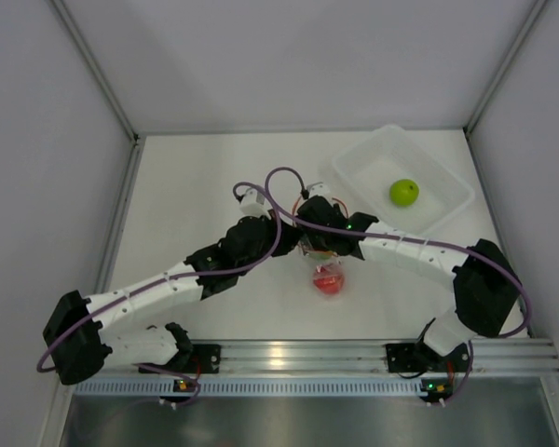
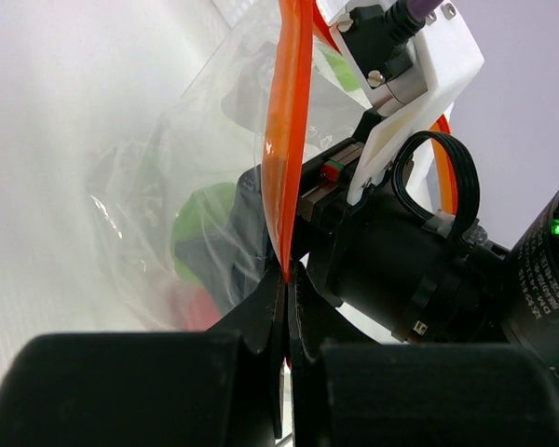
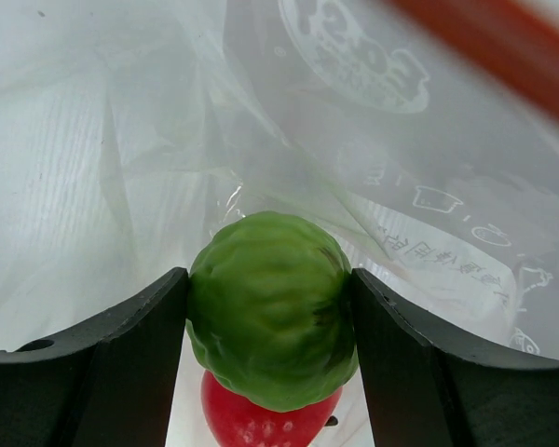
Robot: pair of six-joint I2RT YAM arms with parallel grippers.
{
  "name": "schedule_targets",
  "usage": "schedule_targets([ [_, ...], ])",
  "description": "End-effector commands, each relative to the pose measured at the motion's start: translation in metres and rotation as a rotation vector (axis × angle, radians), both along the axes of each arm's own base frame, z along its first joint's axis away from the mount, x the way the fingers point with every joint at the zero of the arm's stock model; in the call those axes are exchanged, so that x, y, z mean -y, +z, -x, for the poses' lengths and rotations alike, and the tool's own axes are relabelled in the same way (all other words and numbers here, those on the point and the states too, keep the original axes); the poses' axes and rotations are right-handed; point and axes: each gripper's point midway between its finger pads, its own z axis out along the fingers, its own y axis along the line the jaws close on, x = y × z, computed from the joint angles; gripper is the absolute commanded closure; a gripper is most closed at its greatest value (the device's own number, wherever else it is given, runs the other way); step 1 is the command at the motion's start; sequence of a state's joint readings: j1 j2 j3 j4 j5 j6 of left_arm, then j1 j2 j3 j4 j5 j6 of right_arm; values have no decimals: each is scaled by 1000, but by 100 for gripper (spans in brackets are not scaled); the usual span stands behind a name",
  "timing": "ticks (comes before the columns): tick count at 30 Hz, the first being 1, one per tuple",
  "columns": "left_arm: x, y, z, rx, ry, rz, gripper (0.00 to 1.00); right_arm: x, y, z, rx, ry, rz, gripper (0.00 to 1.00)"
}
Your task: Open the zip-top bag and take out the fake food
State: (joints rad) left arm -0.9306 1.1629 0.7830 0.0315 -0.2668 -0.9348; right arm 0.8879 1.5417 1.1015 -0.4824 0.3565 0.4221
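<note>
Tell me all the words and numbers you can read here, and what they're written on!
Nothing here reads clearly enough to quote.
On the zip-top bag, a round white logo: blurred and seen from behind, unreadable.
On the same bag, small white print beside little pictures: too small to read.
On the right arm's black housing in the left wrist view, white lettering: too blurred to read.

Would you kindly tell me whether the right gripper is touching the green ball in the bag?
Touching. The right wrist view shows the right gripper with both fingers pressed against the green ball, no gap.
</note>
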Motion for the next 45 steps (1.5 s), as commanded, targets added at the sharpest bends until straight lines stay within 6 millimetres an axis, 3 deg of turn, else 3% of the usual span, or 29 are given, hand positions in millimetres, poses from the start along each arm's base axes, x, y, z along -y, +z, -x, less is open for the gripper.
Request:
schedule_targets([
  [1,-7,3,-5,20,20,-31,100,-12,33,-13,83,-27,-24,75],
  [5,-21,-8,-4,3,64,-60,100,3,30,-15,85,-72,-8,75],
  [15,-26,-18,-5,-15,91,-80,100,28,37,-26,114,-163,38,75],
  [20,-21,-23,-4,-31,73,-91,100,8,52,-23,123,-90,-51,77],
  [24,-12,-14,-5,-28,62,-74,100,-11,53,-18,141,-51,-24,78],
  [36,-3,14,-2,23,52,-37,100,-20,53,-19,167,-97,84,79],
  [45,2,18,0,33,35,-41,100,-37,76,-15,194,-69,64,79],
])
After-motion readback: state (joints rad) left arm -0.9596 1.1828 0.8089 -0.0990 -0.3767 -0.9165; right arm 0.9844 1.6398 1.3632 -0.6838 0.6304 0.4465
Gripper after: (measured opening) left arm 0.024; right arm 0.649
